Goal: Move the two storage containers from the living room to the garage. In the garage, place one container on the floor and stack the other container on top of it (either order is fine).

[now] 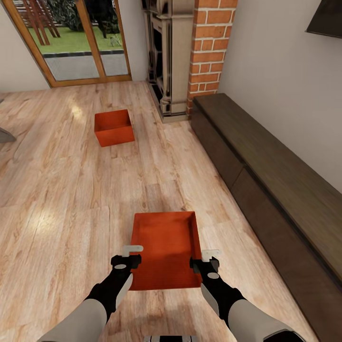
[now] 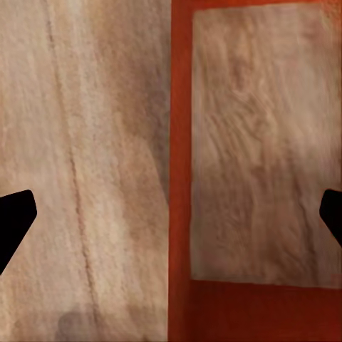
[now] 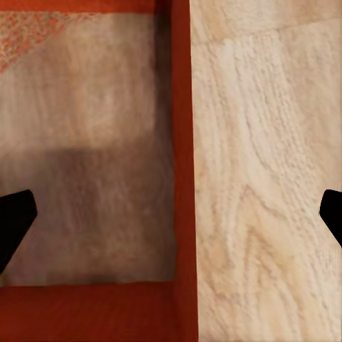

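The near bin (image 1: 166, 249) is seen on the wood-plank floor (image 1: 57, 199) directly in front of the robot, its open top facing up and nothing visible inside it. Its orange-red inside is shown in the head view; in the wrist views its bottom appears to let the plank pattern show through. The far bin (image 1: 113, 127) is seen further off on the same floor, well apart from the near one, toward the glass doors (image 1: 78, 40); it too is open-topped and looks empty.

The left gripper (image 1: 133, 254) is placed at the near bin's left wall, and the right gripper (image 1: 205, 259) at its right wall. In the left wrist view the bin wall (image 2: 179, 157) runs between the dark fingers (image 2: 14, 221), which stand wide apart and released. In the right wrist view the wall (image 3: 182, 142) is likewise straddled by spread, unclenched fingers (image 3: 14, 221).

A dark wooden cabinet (image 1: 280, 190) is set along the right-hand wall, with the brick fireplace (image 1: 209, 47) beyond it.
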Robot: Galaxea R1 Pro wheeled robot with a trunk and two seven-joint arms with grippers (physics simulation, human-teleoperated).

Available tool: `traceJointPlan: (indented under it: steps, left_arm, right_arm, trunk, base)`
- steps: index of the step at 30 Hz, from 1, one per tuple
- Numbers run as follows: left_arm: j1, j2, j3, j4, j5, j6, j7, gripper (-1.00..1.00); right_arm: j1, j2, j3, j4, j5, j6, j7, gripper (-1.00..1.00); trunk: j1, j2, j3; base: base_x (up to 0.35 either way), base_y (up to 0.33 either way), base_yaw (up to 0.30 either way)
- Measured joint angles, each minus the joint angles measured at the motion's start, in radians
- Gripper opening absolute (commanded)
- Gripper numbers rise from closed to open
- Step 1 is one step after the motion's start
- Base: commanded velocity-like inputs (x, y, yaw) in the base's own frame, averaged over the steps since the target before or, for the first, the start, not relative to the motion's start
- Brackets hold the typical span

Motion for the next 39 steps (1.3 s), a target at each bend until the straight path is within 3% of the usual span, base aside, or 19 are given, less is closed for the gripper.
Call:
traceJointPlan:
  steps: [11, 29, 39]
  left_arm:
    - [0.0, 0.001, 0.0, -0.001, 0.0, 0.0, 0.0, 1.0]
    - [0.0, 0.003, 0.0, 0.0, 0.047, 0.001, 0.0, 1.0]
    - [0.0, 0.003, 0.0, 0.002, 0.05, 0.001, -0.001, 1.0]
  right_arm:
    - [0.0, 0.0, 0.0, 0.0, 0.0, 0.0, 0.0, 1.0]
    - [0.0, 0.0, -0.001, 0.0, -0.001, -0.001, 0.0, 1.0]
    - [0.0, 0.0, -0.001, 0.0, -0.001, -0.002, 0.0, 1.0]
  trunk:
    - [0.042, -0.077, -0.034]
    - [0.042, -0.077, -0.035]
    - [0.081, -0.147, -0.066]
  base:
    - [0.0, 0.0, 0.0]
    - [0.0, 0.0, 0.0]
    - [0.0, 0.0, 0.0]
